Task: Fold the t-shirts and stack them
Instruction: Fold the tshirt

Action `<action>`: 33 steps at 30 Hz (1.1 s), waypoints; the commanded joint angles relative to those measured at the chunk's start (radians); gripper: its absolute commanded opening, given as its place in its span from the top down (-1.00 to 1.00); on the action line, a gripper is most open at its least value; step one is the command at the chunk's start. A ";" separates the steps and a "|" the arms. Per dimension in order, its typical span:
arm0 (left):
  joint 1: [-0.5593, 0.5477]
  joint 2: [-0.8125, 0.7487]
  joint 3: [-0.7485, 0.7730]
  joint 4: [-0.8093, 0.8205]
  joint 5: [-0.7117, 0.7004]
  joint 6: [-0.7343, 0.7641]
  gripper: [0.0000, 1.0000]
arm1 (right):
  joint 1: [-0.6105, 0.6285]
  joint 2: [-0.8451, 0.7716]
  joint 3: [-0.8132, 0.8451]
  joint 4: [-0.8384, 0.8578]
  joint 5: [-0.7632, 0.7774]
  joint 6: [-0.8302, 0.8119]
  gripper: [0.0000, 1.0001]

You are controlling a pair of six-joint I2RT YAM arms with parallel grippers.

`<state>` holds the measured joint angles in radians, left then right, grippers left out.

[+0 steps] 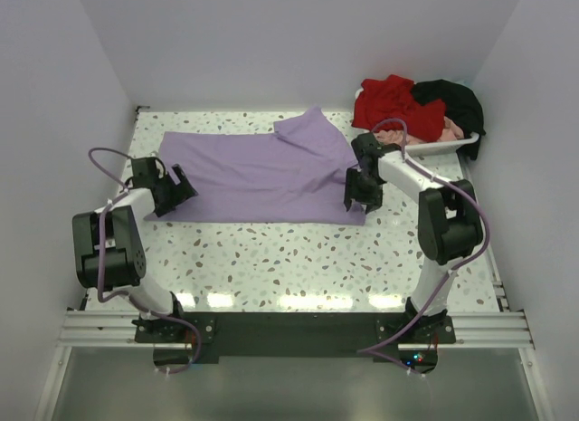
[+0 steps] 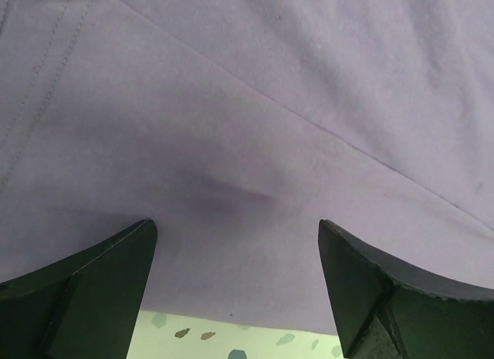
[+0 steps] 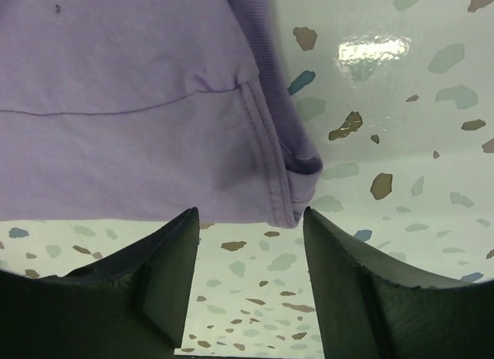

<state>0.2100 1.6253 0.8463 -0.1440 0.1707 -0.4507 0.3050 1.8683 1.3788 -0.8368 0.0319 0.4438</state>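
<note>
Nearest to us, the two arms rise from a metal rail (image 1: 289, 329) at the table's (image 1: 271, 267) near edge. The left gripper (image 1: 174, 189) sits at the left end of the lavender t-shirt (image 1: 262, 172). In its wrist view the left gripper (image 2: 238, 229) has its dark fingers (image 2: 100, 286) spread wide over the cloth (image 2: 270, 104), which shows a small pucker between them; we cannot tell whether the tips touch the fabric. The right gripper (image 1: 362, 191) stands at the shirt's near right corner. From its own camera the right gripper (image 3: 251, 218) is parted too, with its fingers (image 3: 150, 278) just short of a stitched edge of the shirt (image 3: 116, 104) on the speckled tabletop. A sliver of white shows at the top edge of that view beside a ribbed band, too little of it for us to read. The lavender shirt lies spread flat across the middle of the table, one sleeve pointing to the far side. Beyond it, in the far right corner, a white tray (image 1: 448, 149) holds a heap: a red shirt (image 1: 387, 100), a black shirt (image 1: 454, 100) and a pale pink shirt (image 1: 441, 129) under them.
</note>
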 commanded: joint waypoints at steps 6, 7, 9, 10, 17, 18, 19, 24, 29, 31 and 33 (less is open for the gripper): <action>0.040 0.073 -0.015 -0.006 -0.002 0.040 -0.83 | -0.027 0.040 -0.032 0.077 0.010 -0.013 -0.04; 0.046 0.076 -0.018 -0.006 -0.002 0.041 -0.83 | -0.029 0.054 -0.034 0.076 0.008 -0.014 -0.01; 0.065 0.079 -0.032 -0.012 -0.003 0.037 -0.83 | -0.032 0.065 -0.035 0.076 0.003 -0.019 0.06; 0.071 0.079 -0.038 -0.014 -0.004 0.030 -0.84 | -0.030 0.069 -0.044 0.077 -0.001 -0.019 0.08; 0.109 0.053 -0.098 -0.032 0.004 0.023 -0.84 | -0.032 0.072 -0.110 0.081 -0.029 -0.017 0.37; 0.109 0.041 -0.107 -0.035 0.007 0.020 -0.84 | -0.032 0.062 -0.118 0.077 -0.030 -0.019 0.44; 0.109 0.036 -0.111 -0.037 0.009 0.018 -0.84 | -0.033 0.055 -0.130 0.073 -0.029 -0.019 0.56; 0.117 -0.004 -0.144 -0.065 0.018 -0.020 -0.85 | -0.030 0.009 -0.184 0.045 -0.030 -0.017 1.00; 0.146 -0.079 -0.208 -0.077 0.049 -0.083 -0.87 | -0.030 -0.066 -0.262 0.007 -0.030 0.012 1.00; 0.152 -0.106 -0.228 -0.092 0.062 -0.098 -0.88 | -0.030 -0.090 -0.300 -0.010 -0.030 0.021 1.00; 0.157 -0.160 -0.259 -0.107 0.078 -0.117 -0.89 | -0.029 -0.139 -0.328 -0.018 -0.053 0.032 1.00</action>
<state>0.3443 1.4883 0.6682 -0.0574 0.2687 -0.5255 0.2756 1.7744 1.1099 -0.7616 -0.0360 0.4568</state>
